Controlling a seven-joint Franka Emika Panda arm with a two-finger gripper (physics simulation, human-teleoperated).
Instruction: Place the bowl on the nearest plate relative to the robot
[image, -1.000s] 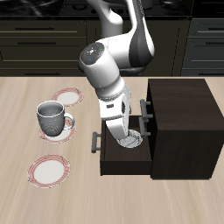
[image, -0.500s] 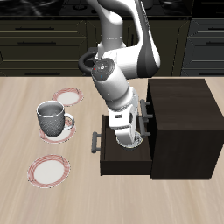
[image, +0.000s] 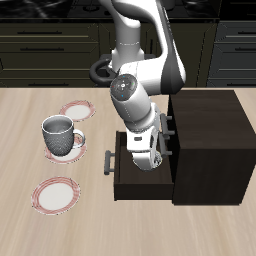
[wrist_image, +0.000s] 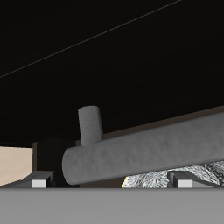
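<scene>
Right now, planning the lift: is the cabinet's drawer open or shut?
Open: the drawer is pulled out from the cabinet, and the gripper reaches into it.

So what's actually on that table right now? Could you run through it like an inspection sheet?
Surface: wooden table.
Job's things: bowl in the open drawer; three red-rimmed plates, one farther back, one under the mug, one nearer the front edge.
Clutter: grey mug on the middle plate; dark cabinet.
Grippers: gripper down in the drawer at the bowl; grip cannot be told.
Cables: nothing seen.
Surroundings: dark kitchen cupboards behind.
</scene>
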